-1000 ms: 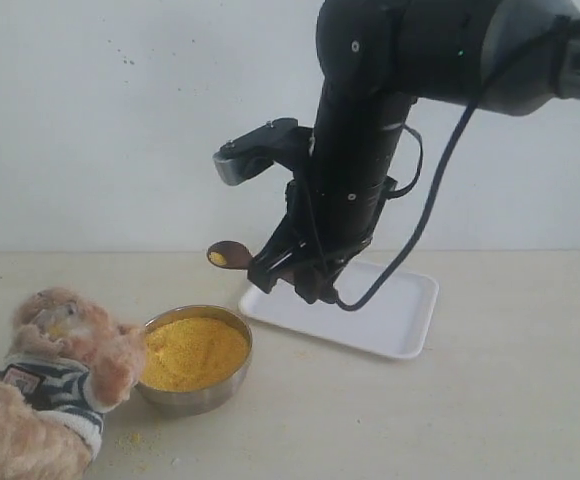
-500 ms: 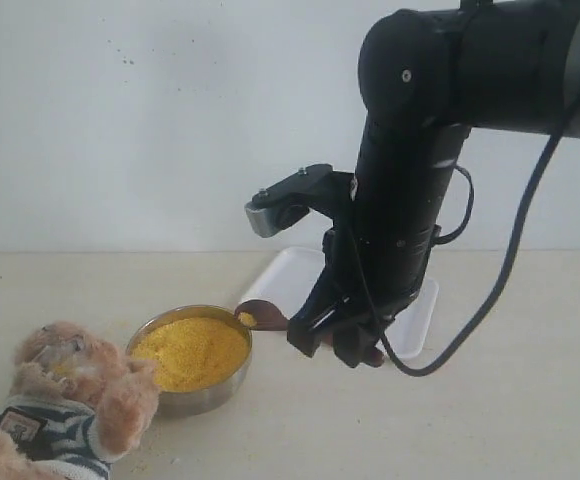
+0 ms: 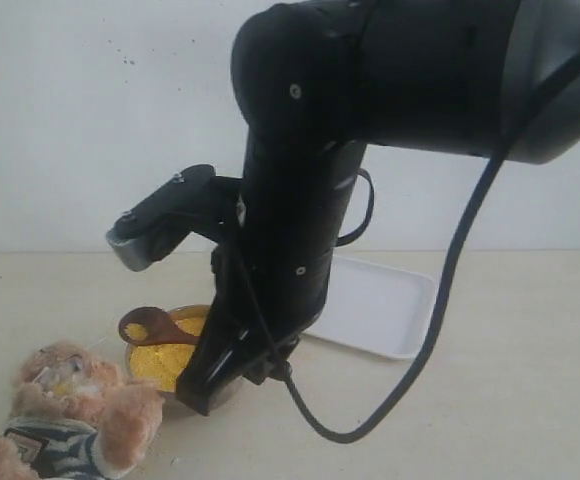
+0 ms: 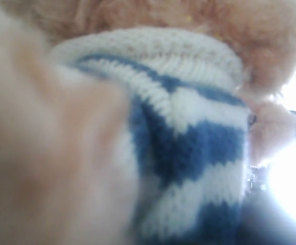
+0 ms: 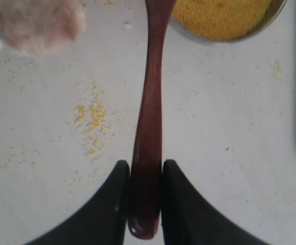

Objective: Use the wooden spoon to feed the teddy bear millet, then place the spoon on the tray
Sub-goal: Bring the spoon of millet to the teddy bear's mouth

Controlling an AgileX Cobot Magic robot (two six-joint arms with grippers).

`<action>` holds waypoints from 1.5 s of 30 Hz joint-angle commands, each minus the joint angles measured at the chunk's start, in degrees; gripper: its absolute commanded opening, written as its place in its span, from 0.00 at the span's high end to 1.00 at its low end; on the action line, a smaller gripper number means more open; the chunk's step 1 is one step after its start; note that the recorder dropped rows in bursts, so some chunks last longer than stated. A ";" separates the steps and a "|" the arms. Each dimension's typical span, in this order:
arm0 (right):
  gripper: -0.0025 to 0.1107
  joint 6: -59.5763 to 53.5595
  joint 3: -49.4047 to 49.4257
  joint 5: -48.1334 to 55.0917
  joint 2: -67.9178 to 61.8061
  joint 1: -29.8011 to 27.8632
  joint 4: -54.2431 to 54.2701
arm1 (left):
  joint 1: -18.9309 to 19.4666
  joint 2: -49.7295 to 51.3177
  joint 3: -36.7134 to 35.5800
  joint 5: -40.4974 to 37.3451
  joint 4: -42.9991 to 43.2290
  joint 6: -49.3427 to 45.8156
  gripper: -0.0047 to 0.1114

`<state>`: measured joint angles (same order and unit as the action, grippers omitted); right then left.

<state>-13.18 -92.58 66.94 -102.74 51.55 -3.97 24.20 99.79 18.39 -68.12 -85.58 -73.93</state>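
Observation:
The teddy bear (image 3: 70, 400) sits low at the front left, head turned up. Its striped shirt (image 4: 189, 153) fills the left wrist view; my left gripper's fingers are hidden behind the plush, which sits where they close. My right gripper (image 5: 145, 164) is shut on the handle end of the wooden spoon (image 5: 150, 102). The spoon's bowl (image 3: 145, 325) carries a few yellow grains. It hovers over the left rim of the metal bowl (image 3: 152, 381), just above the bear's head. Millet (image 5: 222, 15) fills that bowl. The tray (image 3: 380, 310) lies behind on the right.
Spilled millet grains (image 5: 92, 117) are scattered on the table between the bear's paw (image 5: 38, 25) and the bowl. The bulky black right arm (image 3: 300, 220) hangs over the bowl and hides part of the tray. A white wall stands behind.
The right arm swung from over the tray leftward and toward the camera, carrying the spoon to the bowl's left rim. The bear sank lower in the exterior view.

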 commanded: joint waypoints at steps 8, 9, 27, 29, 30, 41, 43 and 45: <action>0.98 1.93 -1.21 -5.92 0.94 4.32 -4.30 | -0.24 -0.56 -0.69 -1.84 -1.59 0.14 0.92; 0.98 1.82 -1.21 -6.55 0.83 4.74 -4.30 | -0.24 -0.56 -0.69 -1.84 -1.59 0.14 0.92; 0.98 3.61 -1.21 -8.57 -3.95 9.67 -12.70 | -0.24 -0.56 -0.69 -1.84 -2.46 0.14 0.92; 0.98 3.62 -1.21 -8.91 -4.07 10.28 -13.60 | -0.24 -0.56 -0.69 -1.84 -2.46 0.14 0.92; 0.98 3.62 -1.21 -8.91 -4.20 10.70 -14.01 | -0.24 -0.56 -0.69 -1.84 -2.46 0.14 0.92; 0.98 6.11 -1.21 -7.60 -5.31 16.82 -29.62 | -0.24 -0.56 -0.69 -1.84 -2.44 0.14 0.92; 0.98 8.07 -1.21 -6.47 -5.31 17.51 -33.13 | -0.24 -0.56 -0.69 -1.84 -2.44 0.14 0.92; 0.98 8.36 -1.21 -5.37 -5.31 17.62 -33.93 | -0.24 -0.56 -0.69 -1.84 -2.44 0.14 0.92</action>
<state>-6.09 -93.52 60.06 -108.33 68.89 -35.04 24.20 99.79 17.98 -68.12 -87.35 -73.93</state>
